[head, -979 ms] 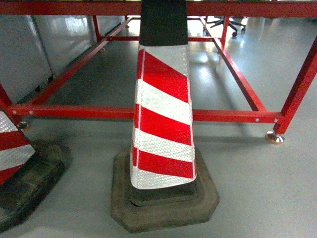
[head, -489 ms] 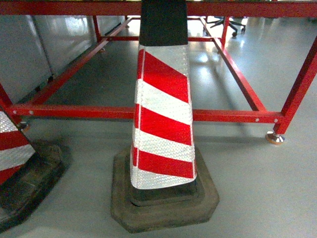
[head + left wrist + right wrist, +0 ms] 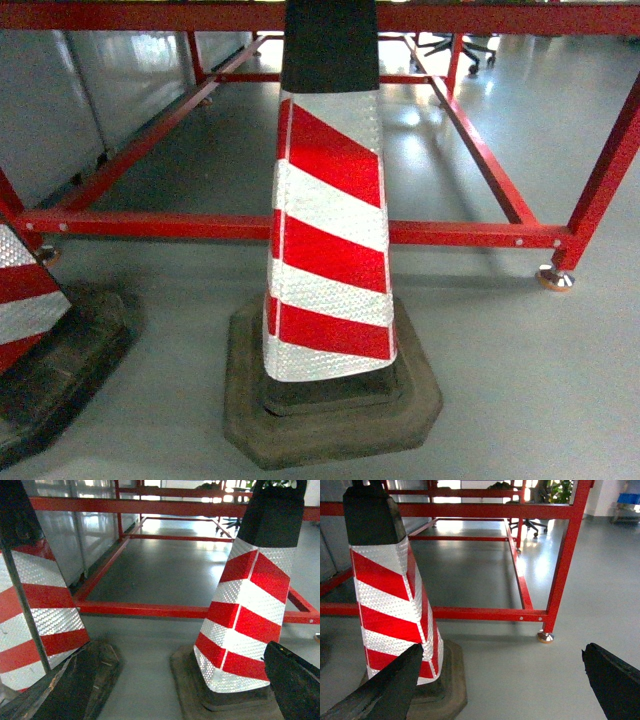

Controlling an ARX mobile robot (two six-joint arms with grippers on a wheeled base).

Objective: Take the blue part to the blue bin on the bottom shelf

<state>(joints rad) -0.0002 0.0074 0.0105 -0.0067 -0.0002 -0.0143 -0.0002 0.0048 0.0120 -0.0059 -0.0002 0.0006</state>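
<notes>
A blue item shows far back at the top right of the right wrist view, but no bottom shelf shows in any view. In the right wrist view my right gripper (image 3: 500, 690) is open, its two black fingers (image 3: 385, 690) spread wide over bare grey floor with nothing between them. My left gripper (image 3: 170, 695) is open too. One black finger (image 3: 295, 685) shows at the lower right of the left wrist view, the other is lost against a dark cone base, and nothing is held. Neither gripper appears in the head view.
A red-and-white striped traffic cone (image 3: 330, 230) on a black base stands right in front. A second cone (image 3: 25, 300) is at the left. Behind them runs a red steel frame (image 3: 450, 233) with a levelling foot (image 3: 553, 279). Beyond it lie grey floor and an office chair (image 3: 532, 525).
</notes>
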